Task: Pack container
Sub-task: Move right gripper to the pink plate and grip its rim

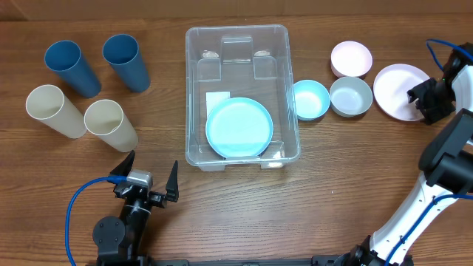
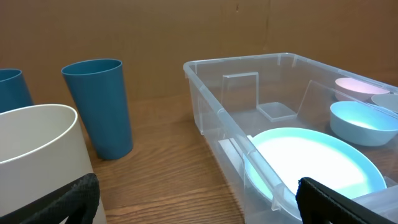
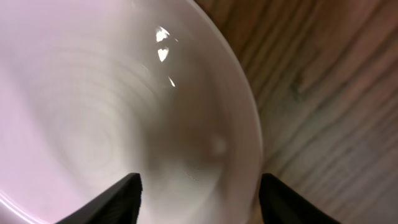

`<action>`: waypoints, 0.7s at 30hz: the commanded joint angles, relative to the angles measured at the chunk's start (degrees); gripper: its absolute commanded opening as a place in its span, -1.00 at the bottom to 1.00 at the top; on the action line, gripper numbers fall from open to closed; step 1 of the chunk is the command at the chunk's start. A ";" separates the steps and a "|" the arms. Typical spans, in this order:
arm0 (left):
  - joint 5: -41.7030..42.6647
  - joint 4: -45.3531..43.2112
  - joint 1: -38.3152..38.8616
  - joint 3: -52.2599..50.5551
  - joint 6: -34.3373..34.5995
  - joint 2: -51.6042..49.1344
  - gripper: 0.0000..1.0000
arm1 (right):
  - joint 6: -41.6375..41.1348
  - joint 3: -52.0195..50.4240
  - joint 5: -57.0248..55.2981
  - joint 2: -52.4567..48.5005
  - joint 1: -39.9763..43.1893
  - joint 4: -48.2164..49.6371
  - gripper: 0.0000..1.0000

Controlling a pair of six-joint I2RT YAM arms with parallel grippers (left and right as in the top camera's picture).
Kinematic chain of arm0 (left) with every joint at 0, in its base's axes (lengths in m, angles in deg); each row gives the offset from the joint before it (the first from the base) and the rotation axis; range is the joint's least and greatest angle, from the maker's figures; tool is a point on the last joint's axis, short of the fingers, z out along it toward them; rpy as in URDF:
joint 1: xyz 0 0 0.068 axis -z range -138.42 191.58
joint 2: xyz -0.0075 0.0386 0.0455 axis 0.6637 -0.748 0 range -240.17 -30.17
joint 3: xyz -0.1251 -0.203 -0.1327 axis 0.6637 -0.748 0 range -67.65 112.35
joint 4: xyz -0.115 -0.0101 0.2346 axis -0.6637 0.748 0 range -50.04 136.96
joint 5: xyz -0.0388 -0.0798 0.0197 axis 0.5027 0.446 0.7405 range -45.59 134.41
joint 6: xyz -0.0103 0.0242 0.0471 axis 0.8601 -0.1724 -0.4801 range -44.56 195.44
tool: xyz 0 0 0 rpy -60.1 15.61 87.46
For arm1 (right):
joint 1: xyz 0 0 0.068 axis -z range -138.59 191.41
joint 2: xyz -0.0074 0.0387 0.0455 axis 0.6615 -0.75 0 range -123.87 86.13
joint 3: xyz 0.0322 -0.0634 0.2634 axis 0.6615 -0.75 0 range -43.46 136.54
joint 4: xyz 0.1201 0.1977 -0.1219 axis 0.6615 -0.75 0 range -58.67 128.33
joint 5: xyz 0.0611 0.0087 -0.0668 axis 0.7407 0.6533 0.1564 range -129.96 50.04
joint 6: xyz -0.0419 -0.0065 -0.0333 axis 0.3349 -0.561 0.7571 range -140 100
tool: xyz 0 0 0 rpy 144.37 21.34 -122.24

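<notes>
container (image 1: 236,74): centre of the overhead frame, long axis running top to bottom, upright, no lid on it. Clear walls, white label (image 1: 216,100) on the floor, left of centre.
blue plate (image 1: 239,127): flat inside the container, in its lower half, its upper-left edge overlapping the label.
left blue cup (image 1: 72,68), right blue cup (image 1: 126,62): upper left of the overhead frame, upright, side by side and apart, well left of the container.
left cream cup (image 1: 56,111), right cream cup (image 1: 111,124): just below the blue cups, upright. They sit just beside each other; cannot tell if they touch.
blue bowl (image 1: 310,99): on the bench (image 1: 332,214), just outside the container's right wall, mouth up.
grey bowl (image 1: 350,96): just right of the blue bowl. Rims look touching or nearly so.
pink bowl (image 1: 351,59): above the grey bowl, close to it.
pink plate (image 1: 399,90): right of the grey bowl, flat on the bench.
left pincer (image 1: 153,166): lower left of the overhead frame, below the cream cups and left of the container's lower-left corner. Jaws spread wide, nothing between them. In the left wrist view its fingers sit in the two bottom corners, with a cream cup close at left and the container at right.
right pincer (image 1: 429,100): right edge of the overhead frame, at the pink plate's right rim. In the right wrist view the jaws are wide apart with the plate's rim between them, nearer the right finger. No grip on it; cannot tell whether the fingers touch the plate.
</notes>
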 commanded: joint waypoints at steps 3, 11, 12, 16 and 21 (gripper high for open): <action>0.02 0.00 -0.42 -0.17 0.76 0.44 1.00 | -0.28 -8.11 0.00 -0.04 -0.17 3.78 0.09; 0.02 0.00 -0.42 -0.17 0.74 0.44 1.00 | -0.33 -10.43 0.22 -0.02 0.31 4.11 -0.87; 0.00 -0.02 -0.42 -0.17 0.74 0.44 1.00 | -0.31 -10.34 0.28 -0.02 0.55 3.87 -0.93; 0.00 0.00 -0.42 -0.17 0.74 0.44 1.00 | -0.31 -6.58 0.33 0.00 2.69 -0.63 -0.92; 0.00 0.00 -0.42 -0.17 0.74 0.44 1.00 | -0.31 1.46 0.94 1.57 4.92 -8.46 -0.92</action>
